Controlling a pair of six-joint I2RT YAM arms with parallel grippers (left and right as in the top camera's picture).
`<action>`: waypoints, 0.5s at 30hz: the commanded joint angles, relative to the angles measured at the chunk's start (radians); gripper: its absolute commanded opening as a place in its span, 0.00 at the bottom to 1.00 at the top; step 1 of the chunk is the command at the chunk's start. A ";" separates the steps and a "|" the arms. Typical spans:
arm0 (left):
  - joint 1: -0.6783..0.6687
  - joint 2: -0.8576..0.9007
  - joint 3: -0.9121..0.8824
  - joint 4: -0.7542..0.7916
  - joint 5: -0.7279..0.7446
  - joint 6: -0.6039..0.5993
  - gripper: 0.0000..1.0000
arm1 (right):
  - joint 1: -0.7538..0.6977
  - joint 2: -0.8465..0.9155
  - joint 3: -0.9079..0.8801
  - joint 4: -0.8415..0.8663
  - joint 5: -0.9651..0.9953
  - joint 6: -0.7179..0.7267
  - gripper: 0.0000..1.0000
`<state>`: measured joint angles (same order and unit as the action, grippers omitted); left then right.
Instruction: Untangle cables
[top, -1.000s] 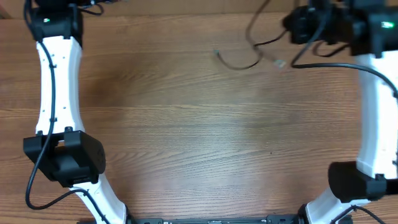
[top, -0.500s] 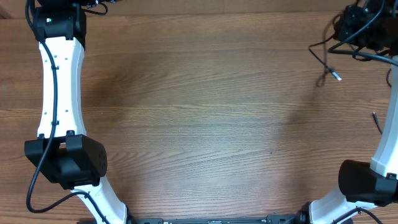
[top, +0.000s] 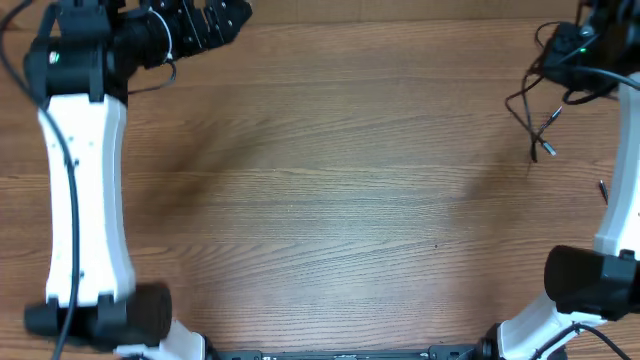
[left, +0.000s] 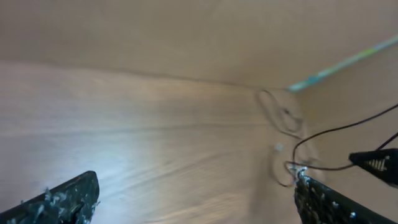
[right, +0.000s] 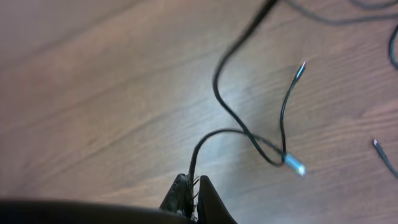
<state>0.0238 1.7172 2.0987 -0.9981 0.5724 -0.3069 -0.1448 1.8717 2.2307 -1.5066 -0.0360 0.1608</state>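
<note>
My right gripper (top: 566, 55) is at the far right back of the table, shut on thin black cables (top: 527, 104) that hang from it with silvery plug tips low over the wood. In the right wrist view the jaws (right: 194, 186) pinch one black cable (right: 219, 93), which loops up and away; two plug tips show to the right. My left gripper (top: 222, 17) is open and empty at the back left. In the left wrist view its fingers (left: 196, 190) are wide apart, and a thin cable (left: 329, 132) shows at the right.
A separate cable end (top: 604, 191) lies near the right edge of the wooden table (top: 330, 210), and also shows in the right wrist view (right: 384, 154). The white arm links stand along both sides.
My right gripper has carried the cables from the back middle to the far right. My left gripper has turned and come forward from beyond the back edge into view.
</note>
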 joint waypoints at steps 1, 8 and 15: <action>-0.011 -0.096 0.012 -0.004 -0.188 0.093 1.00 | 0.047 0.050 -0.038 -0.025 0.170 0.077 0.04; -0.011 -0.130 0.012 -0.044 -0.189 0.092 1.00 | -0.001 0.108 -0.214 0.002 0.283 0.179 0.04; -0.011 -0.129 0.012 -0.076 -0.196 0.095 1.00 | -0.074 0.116 -0.254 -0.038 0.441 0.314 0.04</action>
<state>0.0086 1.5867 2.1067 -1.0725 0.3943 -0.2321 -0.1925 2.0060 1.9724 -1.5417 0.3061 0.3897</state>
